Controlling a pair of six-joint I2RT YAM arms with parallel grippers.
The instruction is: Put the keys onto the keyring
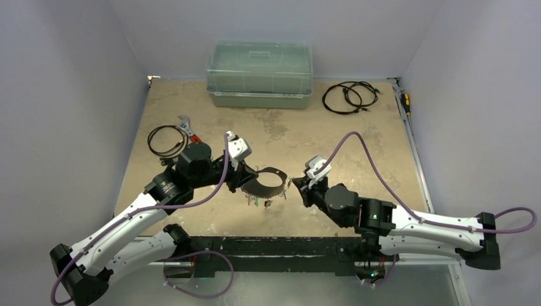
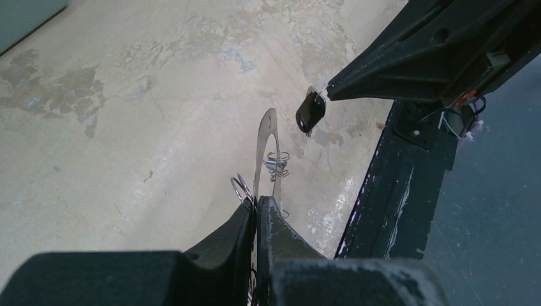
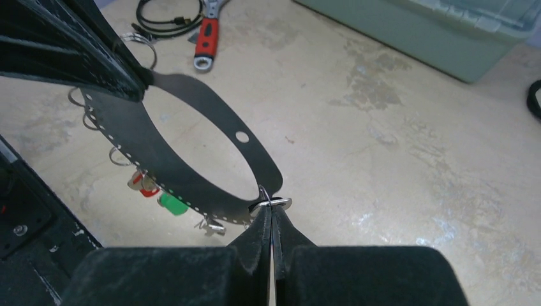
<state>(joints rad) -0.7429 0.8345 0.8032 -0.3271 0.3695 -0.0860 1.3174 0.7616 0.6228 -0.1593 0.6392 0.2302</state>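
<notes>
My left gripper [image 1: 245, 176] is shut on one end of the keyring [image 1: 274, 171] and holds the flat metal crescent above the table near the front edge. In the left wrist view the keyring [image 2: 265, 146] shows edge-on, rising from the shut jaws [image 2: 258, 203]. Keys with red [image 3: 148, 185] and green [image 3: 171, 203] tags hang from the keyring's [image 3: 191, 115] holed lower band. My right gripper [image 3: 273, 213] is shut on a black-tagged key [image 2: 311, 111], which hangs near the keyring's free tip.
A translucent green lidded box [image 1: 259, 73] stands at the back. Black coiled cables lie at back right [image 1: 348, 97] and left [image 1: 167, 140], next to a red-handled wrench [image 1: 187, 127]. A screwdriver [image 1: 405, 102] lies at the right edge. The black front rail [image 2: 389, 191] is close below.
</notes>
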